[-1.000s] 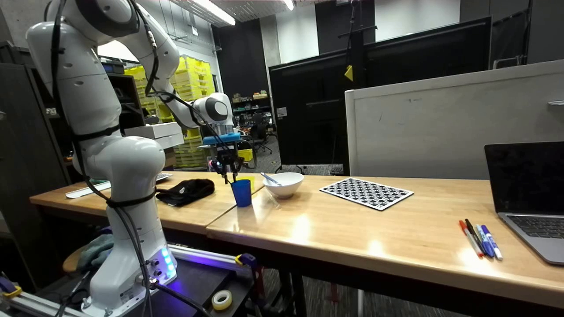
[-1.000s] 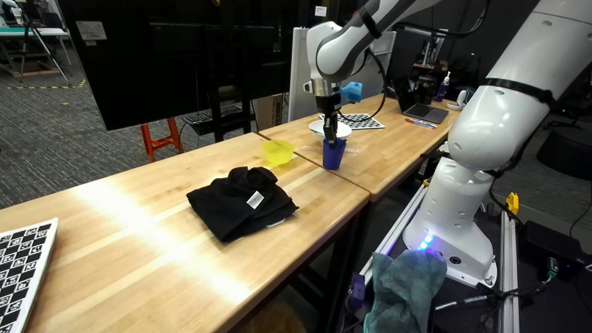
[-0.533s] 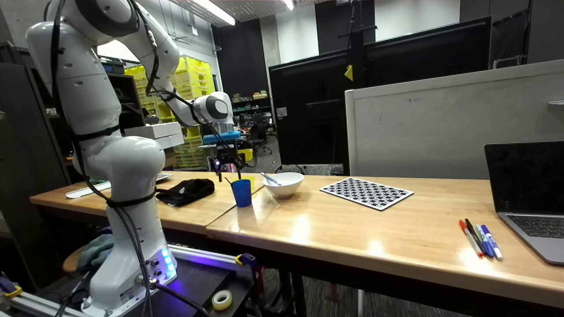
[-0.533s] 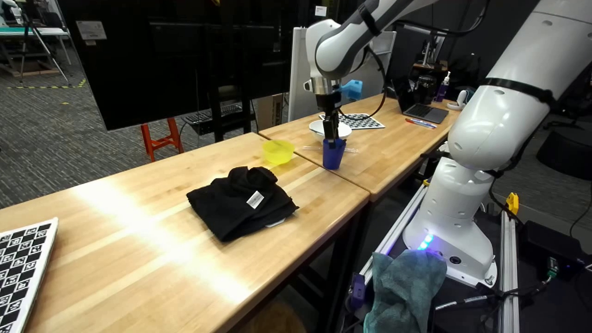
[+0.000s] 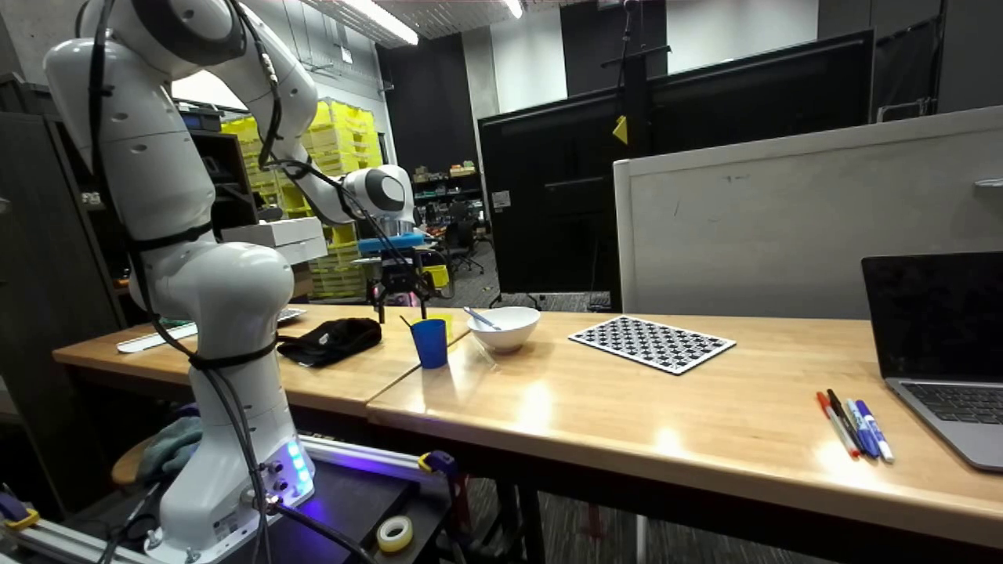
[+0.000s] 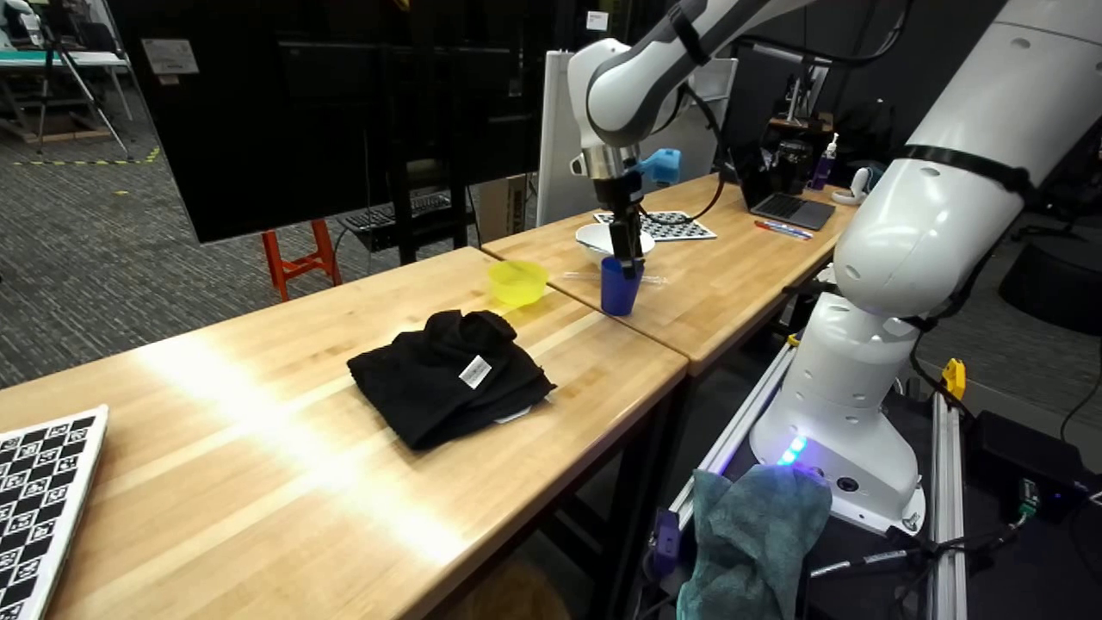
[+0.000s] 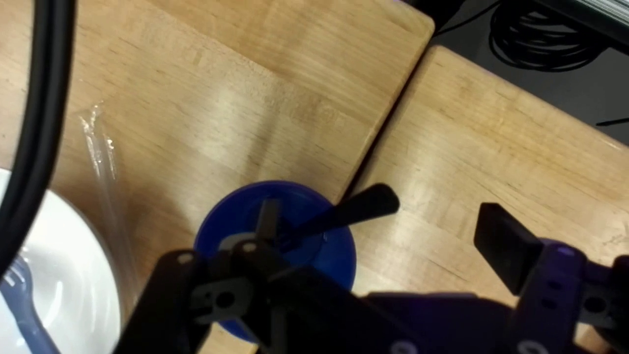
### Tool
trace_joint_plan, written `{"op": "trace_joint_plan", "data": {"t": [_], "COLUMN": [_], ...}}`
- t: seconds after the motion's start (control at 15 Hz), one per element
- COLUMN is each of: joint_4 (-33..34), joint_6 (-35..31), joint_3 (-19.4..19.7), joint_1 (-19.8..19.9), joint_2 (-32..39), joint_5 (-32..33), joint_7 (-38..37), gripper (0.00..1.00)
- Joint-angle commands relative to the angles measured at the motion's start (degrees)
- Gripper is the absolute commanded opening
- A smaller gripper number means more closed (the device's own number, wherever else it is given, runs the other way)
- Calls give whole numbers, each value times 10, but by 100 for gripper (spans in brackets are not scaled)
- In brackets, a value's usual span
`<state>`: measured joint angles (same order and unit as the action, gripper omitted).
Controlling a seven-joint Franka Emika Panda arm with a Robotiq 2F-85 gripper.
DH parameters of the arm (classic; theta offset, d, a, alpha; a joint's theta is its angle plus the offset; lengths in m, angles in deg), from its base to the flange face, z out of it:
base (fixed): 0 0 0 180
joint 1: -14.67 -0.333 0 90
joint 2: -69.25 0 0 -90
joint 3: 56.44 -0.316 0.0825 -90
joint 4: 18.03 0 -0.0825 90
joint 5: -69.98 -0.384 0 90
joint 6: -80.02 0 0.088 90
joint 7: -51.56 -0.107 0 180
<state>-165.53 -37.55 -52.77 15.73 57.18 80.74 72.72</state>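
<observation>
A blue cup (image 5: 430, 345) stands upright on the table in both exterior views. Out of it leans a black utensil, its handle (image 7: 366, 204) over the rim and its forked end inside. My gripper (image 7: 385, 231) is open just above, its fingers spread wide with nothing held. One of the fingers (image 7: 268, 219) overlaps the cup's mouth in the wrist view; whether it touches the cup I cannot tell. Its opposite finger hangs over bare wood beyond the handle. Close to the cup sits a white bowl (image 7: 73, 246) holding a blue-grey fork (image 7: 22, 295).
Clear plastic strips (image 7: 105, 167) lie between cup and bowl. A yellow bowl (image 6: 517, 284) and a black cloth (image 6: 456, 379) are nearby on the adjoining table. Farther along lie a checkered board (image 5: 654, 345), several pens (image 5: 854, 427) and a laptop (image 5: 940, 329).
The gripper's fingers have spread apart from around the utensil's handle, which now rests against the cup's rim. The gripper has shifted slightly sideways; the cup has stayed put.
</observation>
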Motion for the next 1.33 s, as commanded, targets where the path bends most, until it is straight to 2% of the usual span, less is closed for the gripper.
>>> {"op": "trace_joint_plan", "data": {"t": [0.0, 0.4, 0.47, 0.53, 0.67, 1.13, 1.2, 1.27], "joint_4": [-6, -7, -7, -7, -6, -5, -4, -4], "joint_6": [30, 42, 42, 40, 39, 38, 38, 38], "joint_3": [-4, -3, -4, -4, -4, -5, -5, -5], "joint_1": [0, -2, -2, -2, -3, -5, -5, -5], "joint_2": [-24, -24, -23, -22, -21, -19, -18, -18], "joint_5": [3, 2, 2, 2, 2, 1, 1, 1], "joint_7": [-14, -14, -14, -14, -13, -12, -12, -12], "gripper": [100, 100, 75, 74, 61, 7, 1, 0]}}
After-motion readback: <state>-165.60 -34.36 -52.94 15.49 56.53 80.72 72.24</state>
